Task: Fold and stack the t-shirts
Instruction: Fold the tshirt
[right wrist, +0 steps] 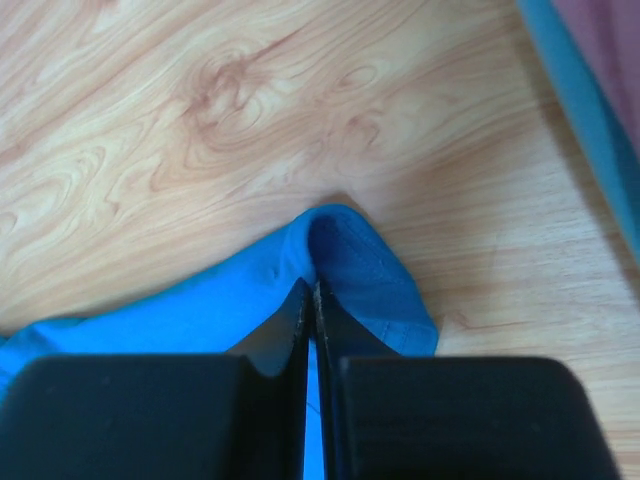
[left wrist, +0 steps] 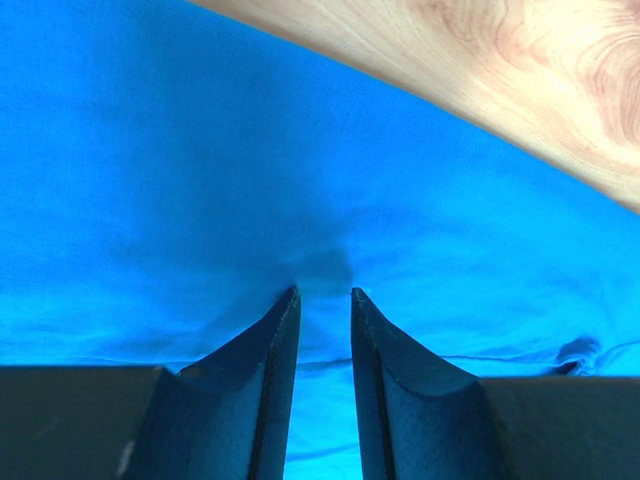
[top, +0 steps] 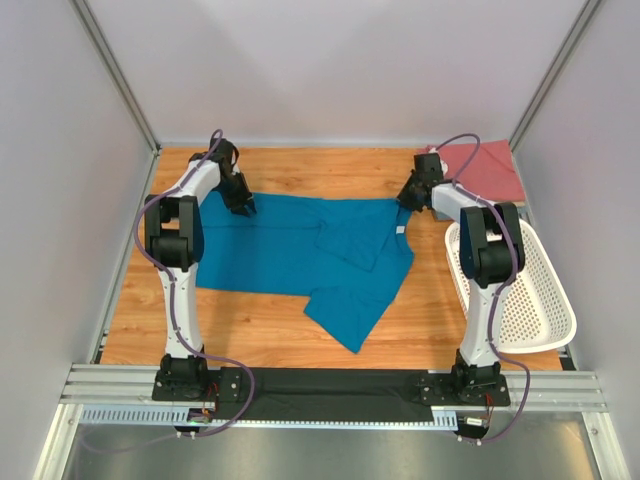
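At centre of the top view, the teal-blue t-shirt lies spread on the table, right gripper clamped on its upper right corner, left gripper at its upper left edge, 2 fingers narrowly apart over smooth cloth, grip undeterminable.

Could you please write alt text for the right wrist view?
The right tool, shut, pinches a raised corner of the blue shirt over a wooden table. Part of a red shirt shows at the top right.
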Controlling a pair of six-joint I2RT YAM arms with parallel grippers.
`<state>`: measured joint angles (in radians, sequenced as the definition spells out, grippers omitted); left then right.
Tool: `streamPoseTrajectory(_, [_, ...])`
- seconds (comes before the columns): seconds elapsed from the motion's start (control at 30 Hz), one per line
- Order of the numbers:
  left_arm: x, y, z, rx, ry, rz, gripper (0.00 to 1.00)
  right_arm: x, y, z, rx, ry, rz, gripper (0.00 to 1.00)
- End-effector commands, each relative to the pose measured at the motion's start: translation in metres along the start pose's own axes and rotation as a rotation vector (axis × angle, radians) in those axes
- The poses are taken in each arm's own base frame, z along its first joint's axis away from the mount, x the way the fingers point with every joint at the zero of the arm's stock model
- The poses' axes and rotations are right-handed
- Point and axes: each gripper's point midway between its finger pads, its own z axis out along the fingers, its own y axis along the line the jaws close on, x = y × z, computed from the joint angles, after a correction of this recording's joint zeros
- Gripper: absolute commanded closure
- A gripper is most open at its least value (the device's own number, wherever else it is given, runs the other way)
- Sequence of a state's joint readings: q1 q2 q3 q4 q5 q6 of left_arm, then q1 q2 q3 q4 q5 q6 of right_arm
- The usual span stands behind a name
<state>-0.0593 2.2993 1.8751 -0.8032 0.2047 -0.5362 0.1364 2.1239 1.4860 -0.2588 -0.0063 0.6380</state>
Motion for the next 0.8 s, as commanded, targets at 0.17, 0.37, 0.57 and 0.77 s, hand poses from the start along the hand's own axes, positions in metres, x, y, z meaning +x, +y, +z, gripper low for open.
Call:
streamPoseTrajectory(0.17, [0.001,0.032,0.018,-0.101,0.009,-0.063,0.66,-0.031,-0.019,-0.034,0.077,-0.225,0.080,1.00])
streamPoseTrajectory(0.37, [0.000,0.036,0.019,-0.106,0.020,-0.083,0.67,-0.011,-0.036,-0.028,0.109,-0.235,0.162,1.00])
streamPoseTrajectory(0.57, [-0.004,0.038,0.022,-0.103,0.021,-0.081,0.66,-0.014,-0.038,-0.018,0.125,-0.236,0.170,0.96])
streamPoseTrajectory(0.77, [-0.008,0.018,0.013,-0.005,0.020,-0.046,0.65,-0.010,-0.042,-0.026,0.178,-0.179,0.187,0.73])
